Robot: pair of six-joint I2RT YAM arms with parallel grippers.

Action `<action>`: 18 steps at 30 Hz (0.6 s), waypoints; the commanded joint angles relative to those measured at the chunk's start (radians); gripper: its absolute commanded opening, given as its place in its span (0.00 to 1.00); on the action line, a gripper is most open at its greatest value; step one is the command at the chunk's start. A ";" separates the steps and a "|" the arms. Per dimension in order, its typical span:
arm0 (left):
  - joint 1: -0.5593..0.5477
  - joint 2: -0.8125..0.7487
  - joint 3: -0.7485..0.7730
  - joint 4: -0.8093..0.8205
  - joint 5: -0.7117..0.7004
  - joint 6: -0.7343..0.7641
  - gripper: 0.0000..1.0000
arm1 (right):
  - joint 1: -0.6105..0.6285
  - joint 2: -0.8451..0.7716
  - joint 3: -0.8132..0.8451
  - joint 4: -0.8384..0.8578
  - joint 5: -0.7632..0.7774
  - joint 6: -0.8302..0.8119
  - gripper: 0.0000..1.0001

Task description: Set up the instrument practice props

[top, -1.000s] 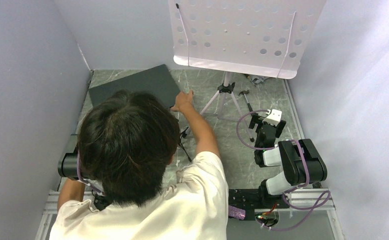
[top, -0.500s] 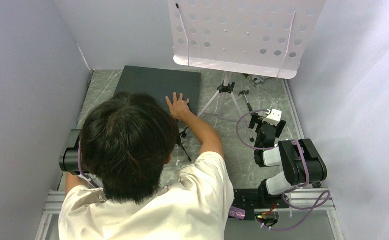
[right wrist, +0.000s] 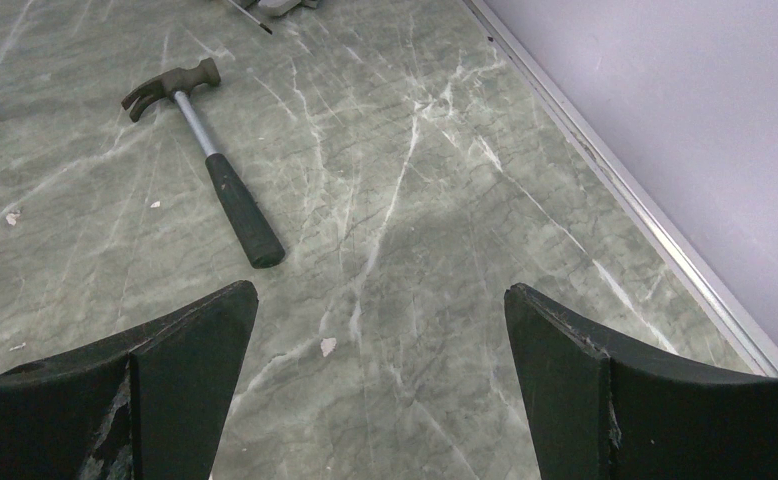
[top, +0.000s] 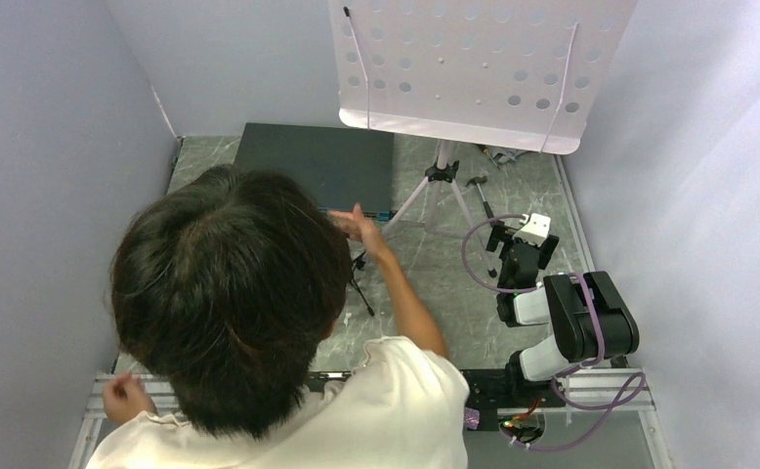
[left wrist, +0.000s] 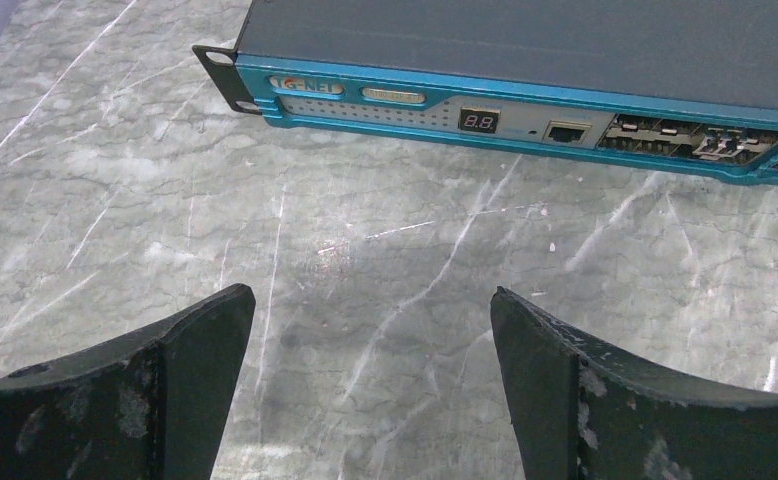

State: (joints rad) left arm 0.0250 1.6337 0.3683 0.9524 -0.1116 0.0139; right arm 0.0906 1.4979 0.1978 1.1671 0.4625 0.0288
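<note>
Switch panel [left wrist: 525, 110] beyond left gripper [left wrist: 370, 320]: display [left wrist: 478, 121] reads 8.8; logo [left wrist: 306, 87] blurred.

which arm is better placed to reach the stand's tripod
Right, probably: the right gripper sits open near the tripod pole; the left gripper, hidden under the person, faces the blue rack unit.

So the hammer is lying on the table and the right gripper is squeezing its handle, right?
Not quite. The hammer does lie on the table, but the right gripper is not squeezing its handle. The gripper is open and empty, and the hammer lies apart from it. The right wrist view shows this.
</note>
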 commanded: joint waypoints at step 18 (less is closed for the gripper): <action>0.012 -0.002 0.023 0.006 0.004 -0.043 0.94 | 0.003 -0.004 0.023 0.035 -0.012 0.009 1.00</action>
State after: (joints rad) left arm 0.0319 1.6337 0.3687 0.9516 -0.1104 -0.0029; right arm 0.0906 1.4979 0.1978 1.1671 0.4625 0.0288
